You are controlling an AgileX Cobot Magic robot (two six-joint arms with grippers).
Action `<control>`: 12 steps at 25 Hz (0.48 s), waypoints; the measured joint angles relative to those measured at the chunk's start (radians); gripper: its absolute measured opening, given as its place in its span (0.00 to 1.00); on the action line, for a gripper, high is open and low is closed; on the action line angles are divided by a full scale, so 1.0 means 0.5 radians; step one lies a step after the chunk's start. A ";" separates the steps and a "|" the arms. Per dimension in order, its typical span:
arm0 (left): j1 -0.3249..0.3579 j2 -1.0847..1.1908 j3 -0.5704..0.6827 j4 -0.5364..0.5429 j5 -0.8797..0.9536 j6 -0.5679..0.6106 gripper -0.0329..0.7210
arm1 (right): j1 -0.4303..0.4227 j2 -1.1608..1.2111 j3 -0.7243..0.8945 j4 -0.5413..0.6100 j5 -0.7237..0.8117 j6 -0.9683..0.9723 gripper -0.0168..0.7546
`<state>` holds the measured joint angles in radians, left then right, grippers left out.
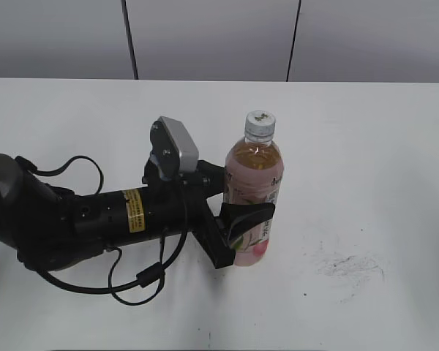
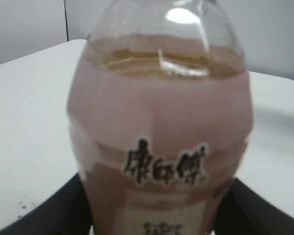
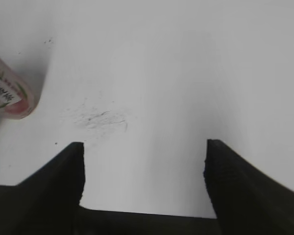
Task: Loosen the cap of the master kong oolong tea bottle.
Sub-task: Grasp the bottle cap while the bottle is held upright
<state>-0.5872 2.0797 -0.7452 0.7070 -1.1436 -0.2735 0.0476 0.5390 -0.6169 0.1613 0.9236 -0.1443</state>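
Note:
The master kong oolong tea bottle (image 1: 254,191) stands upright on the white table, amber tea inside and a pink label around it. Its white cap (image 1: 260,122) with a dark-green mark sits on the neck. My left gripper (image 1: 243,216) is shut on the bottle's lower body from the left. In the left wrist view the bottle (image 2: 159,127) fills the frame between the black fingers (image 2: 157,215); the cap is out of view there. My right gripper (image 3: 143,147) is open and empty above the table, and does not show in the exterior view. The bottle's base (image 3: 10,93) shows at its far left.
A patch of dark scuff marks (image 1: 347,267) lies on the table right of the bottle; it also shows in the right wrist view (image 3: 100,119). A grey panelled wall (image 1: 212,36) runs behind the table's far edge.

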 joint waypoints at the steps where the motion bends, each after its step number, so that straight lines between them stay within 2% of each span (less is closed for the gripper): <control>1: 0.000 0.000 0.000 0.000 -0.002 0.000 0.58 | 0.000 0.161 -0.054 0.070 -0.021 -0.086 0.76; 6: 0.000 0.000 0.000 0.000 -0.004 0.000 0.58 | 0.002 0.930 -0.406 0.361 0.036 -0.352 0.76; 9: 0.000 0.000 0.000 -0.001 -0.006 0.000 0.58 | 0.042 1.256 -0.659 0.398 0.138 -0.382 0.76; 12: 0.000 0.000 0.000 -0.001 -0.006 0.000 0.58 | 0.176 1.501 -0.910 0.382 0.190 -0.341 0.74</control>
<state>-0.5872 2.0797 -0.7452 0.7064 -1.1465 -0.2735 0.1358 1.2894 -1.0720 0.3520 1.0184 -0.3146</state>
